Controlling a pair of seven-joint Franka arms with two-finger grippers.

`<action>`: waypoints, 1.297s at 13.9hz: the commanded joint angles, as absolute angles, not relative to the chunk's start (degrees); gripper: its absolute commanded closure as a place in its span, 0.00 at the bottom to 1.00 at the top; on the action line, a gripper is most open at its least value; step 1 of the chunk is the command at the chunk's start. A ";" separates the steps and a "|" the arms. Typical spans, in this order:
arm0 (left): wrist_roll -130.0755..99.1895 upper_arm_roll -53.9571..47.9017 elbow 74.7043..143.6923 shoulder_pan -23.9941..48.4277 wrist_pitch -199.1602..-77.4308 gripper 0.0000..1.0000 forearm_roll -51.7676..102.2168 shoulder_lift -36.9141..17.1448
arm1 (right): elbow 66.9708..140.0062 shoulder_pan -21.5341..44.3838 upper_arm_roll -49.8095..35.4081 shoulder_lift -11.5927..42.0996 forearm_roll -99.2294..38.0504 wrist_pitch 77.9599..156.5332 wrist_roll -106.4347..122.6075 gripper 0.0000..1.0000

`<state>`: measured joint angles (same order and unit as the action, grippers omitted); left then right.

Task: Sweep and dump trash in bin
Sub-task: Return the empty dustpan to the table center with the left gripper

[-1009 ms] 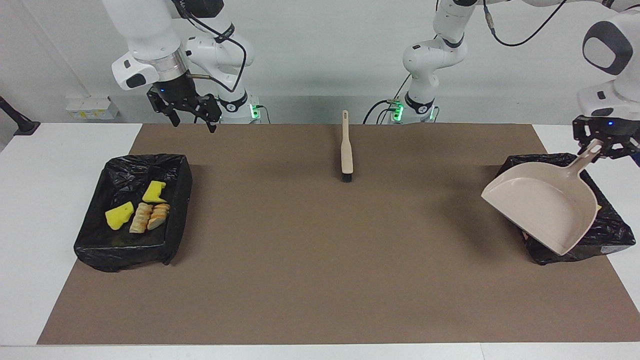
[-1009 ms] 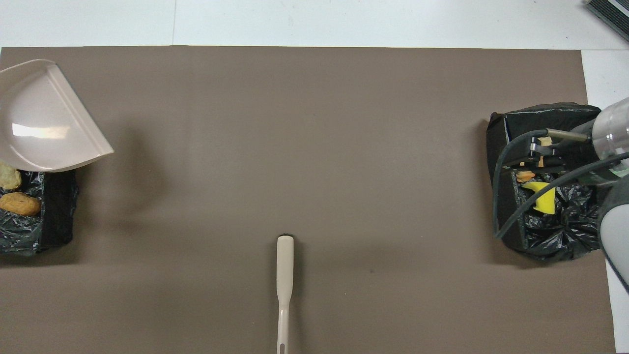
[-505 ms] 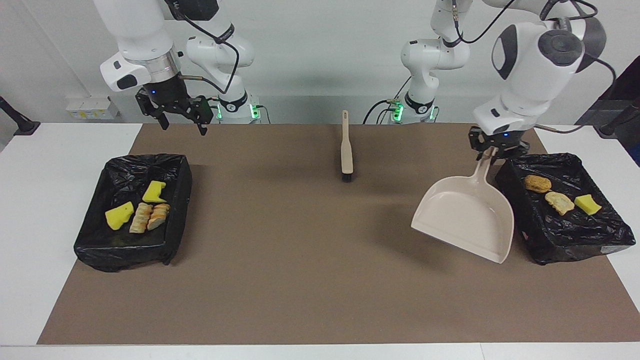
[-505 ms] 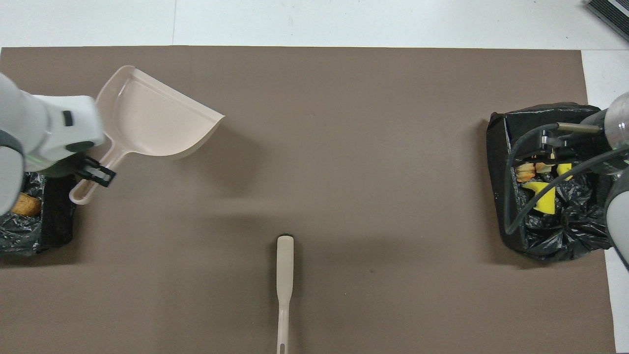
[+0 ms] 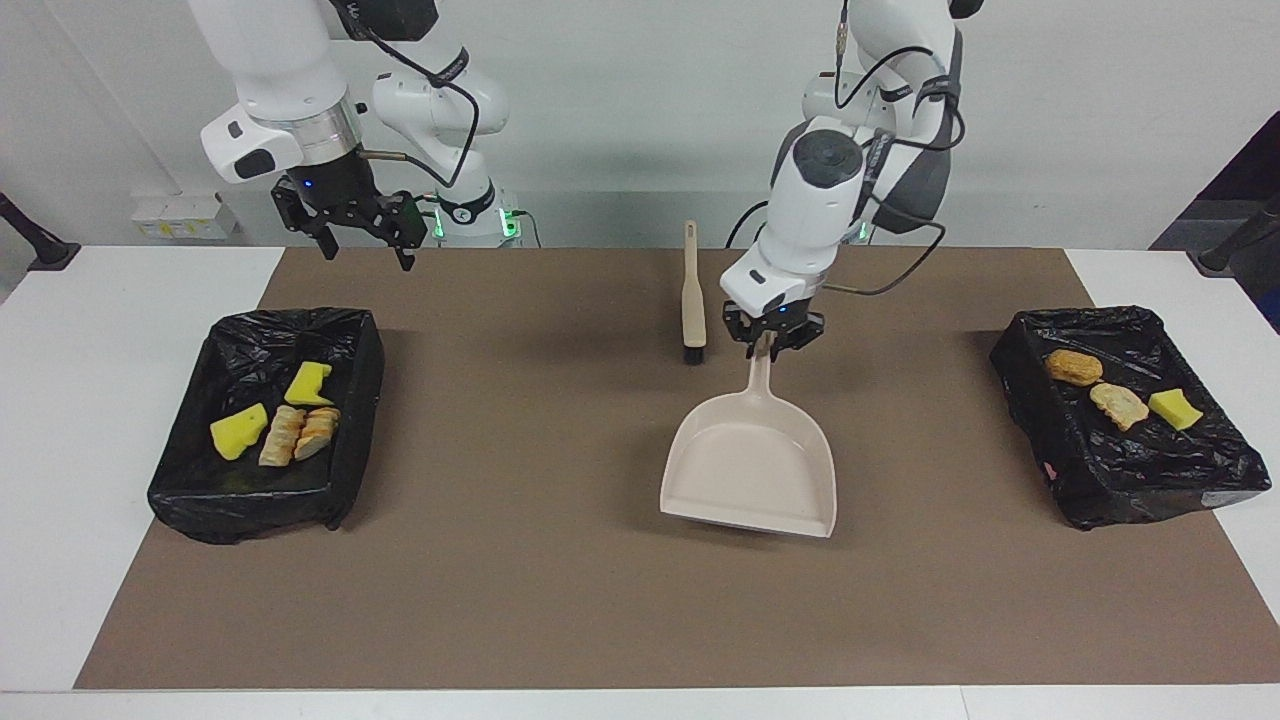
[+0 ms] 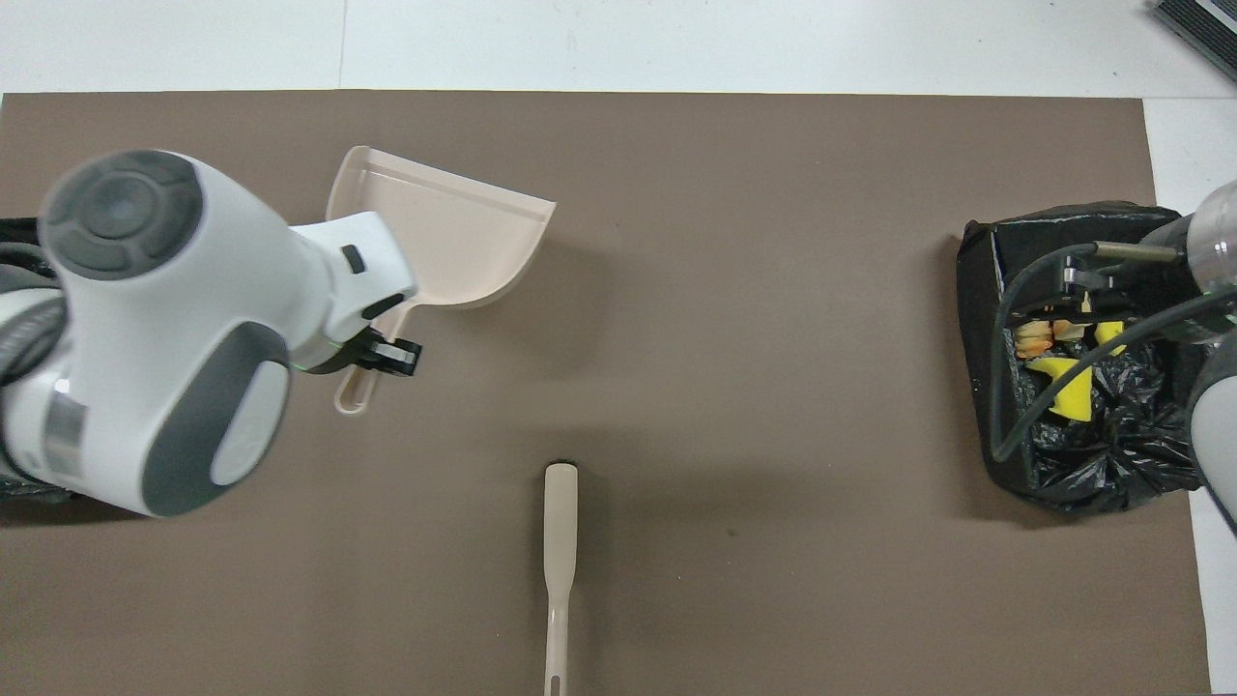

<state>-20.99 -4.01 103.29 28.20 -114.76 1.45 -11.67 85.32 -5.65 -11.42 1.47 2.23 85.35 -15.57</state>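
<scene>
Beige dustpan (image 5: 750, 470), emptied, we carry back mid-mat from the bin (image 5: 1125, 415), left gripper (image 5: 771, 338) clamped on its handle; trash (image 5: 1110, 390) already binned; right gripper (image 5: 365, 235) waits open; task nearly done.

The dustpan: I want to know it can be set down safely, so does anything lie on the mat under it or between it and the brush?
Nothing visible does. The left hand grips the dustpan by its handle over bare mat. The brush lies beside the hand, nearer the robots than the pan. All trash sits in the two black-lined bins.
</scene>
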 commanded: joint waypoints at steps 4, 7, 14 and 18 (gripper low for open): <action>-25.23 -2.72 107.66 29.71 -123.82 1.00 2.46 -13.63 | 83.67 -0.90 -6.09 1.93 3.08 84.20 -13.89 0.00; -30.47 -2.64 108.63 30.93 -125.06 1.00 2.90 -14.06 | 83.67 1.14 -4.13 1.85 3.16 84.37 -13.97 0.00; -31.73 -2.55 110.04 30.85 -126.57 0.00 2.90 -13.62 | 84.20 -0.09 -4.13 1.76 1.41 84.73 -14.06 0.00; -30.50 -1.85 107.15 27.97 -120.09 0.00 2.81 -11.70 | 84.11 -0.09 -4.31 1.84 1.41 84.81 -14.33 0.00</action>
